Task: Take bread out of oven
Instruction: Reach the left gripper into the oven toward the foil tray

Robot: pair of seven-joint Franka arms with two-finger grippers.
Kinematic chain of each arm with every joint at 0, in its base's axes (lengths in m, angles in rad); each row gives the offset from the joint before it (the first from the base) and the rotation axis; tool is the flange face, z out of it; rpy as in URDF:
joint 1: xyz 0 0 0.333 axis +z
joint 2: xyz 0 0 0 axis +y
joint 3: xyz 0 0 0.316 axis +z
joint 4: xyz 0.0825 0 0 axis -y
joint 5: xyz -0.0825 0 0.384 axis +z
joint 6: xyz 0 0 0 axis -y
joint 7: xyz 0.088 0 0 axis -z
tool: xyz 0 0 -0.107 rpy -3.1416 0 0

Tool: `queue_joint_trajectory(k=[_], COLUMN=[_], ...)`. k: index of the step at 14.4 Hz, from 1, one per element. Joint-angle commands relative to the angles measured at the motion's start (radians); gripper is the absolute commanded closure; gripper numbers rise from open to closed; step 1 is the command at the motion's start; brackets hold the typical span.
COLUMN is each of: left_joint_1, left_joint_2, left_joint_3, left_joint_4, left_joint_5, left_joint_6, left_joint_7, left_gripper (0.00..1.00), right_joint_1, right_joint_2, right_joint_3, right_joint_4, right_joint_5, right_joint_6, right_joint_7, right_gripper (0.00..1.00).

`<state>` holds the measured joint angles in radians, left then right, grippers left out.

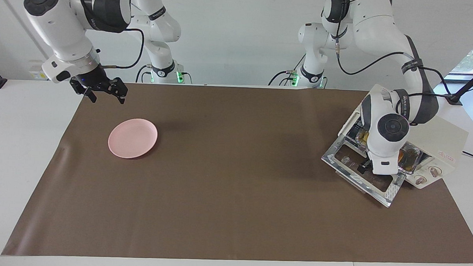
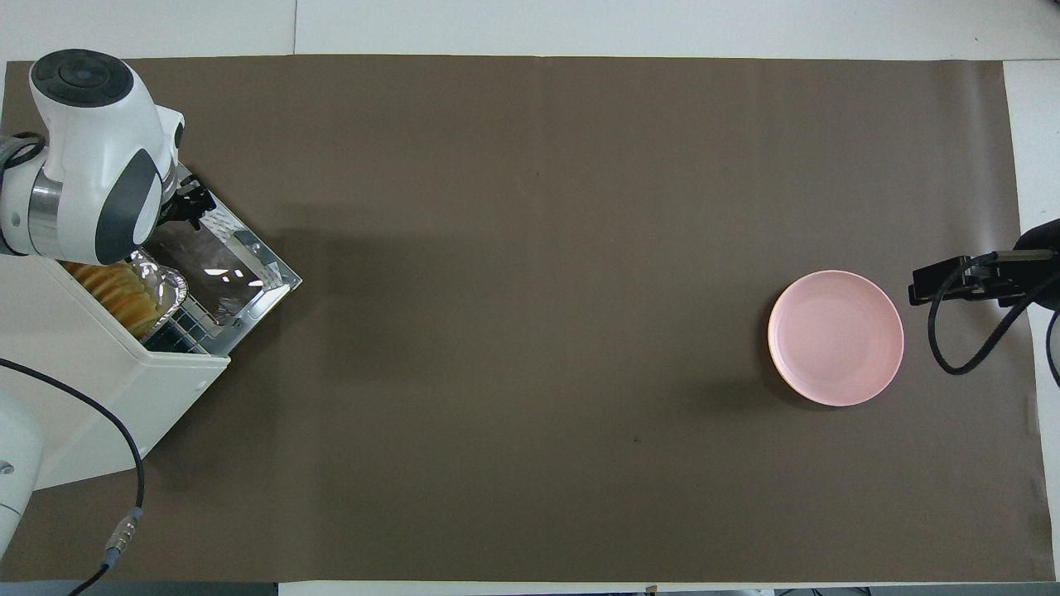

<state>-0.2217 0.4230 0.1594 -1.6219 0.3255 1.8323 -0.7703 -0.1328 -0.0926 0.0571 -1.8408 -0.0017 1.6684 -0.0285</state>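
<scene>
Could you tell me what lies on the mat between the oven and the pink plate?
Nothing: both views show bare brown mat between the oven and the pink plate.

You have one oven (image 1: pixel 436 144), door down, at the left arm's end of the table; one bread (image 2: pixel 116 291) loaf inside it; one foil tray (image 2: pixel 161 285) under the loaf; one pink plate (image 1: pixel 133 138) toward the right arm's end; one brown mat (image 1: pixel 234 188); two knobs (image 1: pixel 427 175); two arms
</scene>
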Motion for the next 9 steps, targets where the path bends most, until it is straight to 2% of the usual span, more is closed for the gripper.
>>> queue_joint_trajectory(k=[1, 9], left_joint_1=[0.002, 0.007], left_joint_2=[-0.038, -0.064], left_joint_3=[-0.001, 0.000], left_joint_4=[-0.061, -0.130], left_joint_5=[0.024, 0.024], left_joint_6=[0.036, 0.084], left_joint_7=[-0.026, -0.030], left_gripper=[0.00, 0.00], right_joint_1=[0.001, 0.001], right_joint_2=[-0.027, -0.027], right_joint_3=[0.003, 0.003], right_joint_4=[-0.034, -0.034], right_joint_5=[-0.014, -0.014], right_joint_6=[0.024, 0.025], right_joint_7=[0.012, 0.012], right_gripper=[0.00, 0.00])
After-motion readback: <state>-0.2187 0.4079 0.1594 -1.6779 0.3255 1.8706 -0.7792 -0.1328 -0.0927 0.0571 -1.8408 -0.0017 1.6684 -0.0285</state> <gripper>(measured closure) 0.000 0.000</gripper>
